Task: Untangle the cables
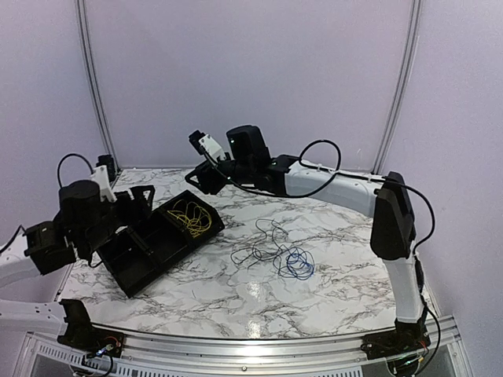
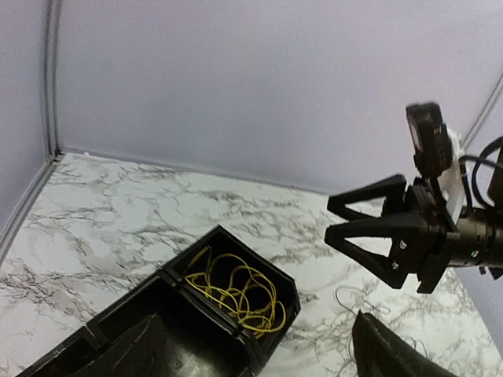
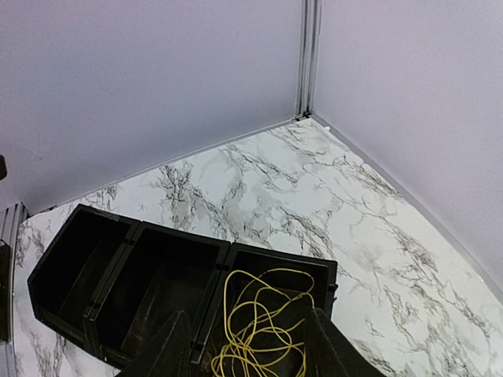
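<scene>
Only the top view shows the blue cable (image 1: 297, 265); left claw (image 2: 255, 322) and right claw (image 2: 330, 218) gape wide, empty.

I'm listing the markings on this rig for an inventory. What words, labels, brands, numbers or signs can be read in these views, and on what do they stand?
None: no legible word, number, brand or sign shows in any view.
The black tray, the yellow cable, the marble tabletop and the back wall carry no visible print.
</scene>
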Action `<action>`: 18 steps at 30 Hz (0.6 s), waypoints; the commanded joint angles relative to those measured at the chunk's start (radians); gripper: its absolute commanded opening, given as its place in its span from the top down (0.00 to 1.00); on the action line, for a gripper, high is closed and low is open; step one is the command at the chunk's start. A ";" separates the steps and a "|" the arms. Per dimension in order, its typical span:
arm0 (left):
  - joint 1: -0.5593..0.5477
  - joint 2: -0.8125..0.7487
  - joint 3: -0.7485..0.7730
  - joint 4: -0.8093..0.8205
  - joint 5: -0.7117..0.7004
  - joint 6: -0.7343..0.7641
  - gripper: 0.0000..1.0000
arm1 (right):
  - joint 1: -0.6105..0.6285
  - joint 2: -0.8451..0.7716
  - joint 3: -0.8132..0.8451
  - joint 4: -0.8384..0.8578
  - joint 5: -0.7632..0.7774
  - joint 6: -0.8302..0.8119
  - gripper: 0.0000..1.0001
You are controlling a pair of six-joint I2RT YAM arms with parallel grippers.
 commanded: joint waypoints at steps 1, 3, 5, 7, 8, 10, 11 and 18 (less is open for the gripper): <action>0.014 0.309 0.227 -0.068 0.310 0.210 0.22 | -0.045 -0.093 -0.116 -0.037 -0.024 -0.077 0.50; 0.013 0.439 0.310 -0.094 0.419 0.236 0.28 | -0.090 -0.170 -0.196 -0.051 -0.073 -0.082 0.50; 0.012 0.550 0.366 -0.093 0.478 0.238 0.31 | -0.143 -0.242 -0.293 -0.057 -0.141 -0.083 0.50; 0.010 0.634 0.423 -0.091 0.500 0.236 0.31 | -0.205 -0.317 -0.433 -0.057 -0.223 -0.112 0.50; 0.009 0.678 0.447 -0.091 0.515 0.237 0.32 | -0.229 -0.360 -0.503 -0.053 -0.230 -0.142 0.50; 0.009 0.763 0.494 -0.099 0.551 0.232 0.32 | -0.270 -0.443 -0.646 -0.022 -0.192 -0.198 0.51; 0.009 0.803 0.514 -0.103 0.565 0.221 0.32 | -0.286 -0.483 -0.715 -0.008 -0.172 -0.244 0.52; 0.009 1.086 0.690 -0.159 0.741 0.148 0.36 | -0.349 -0.591 -0.893 -0.082 -0.164 -0.372 0.56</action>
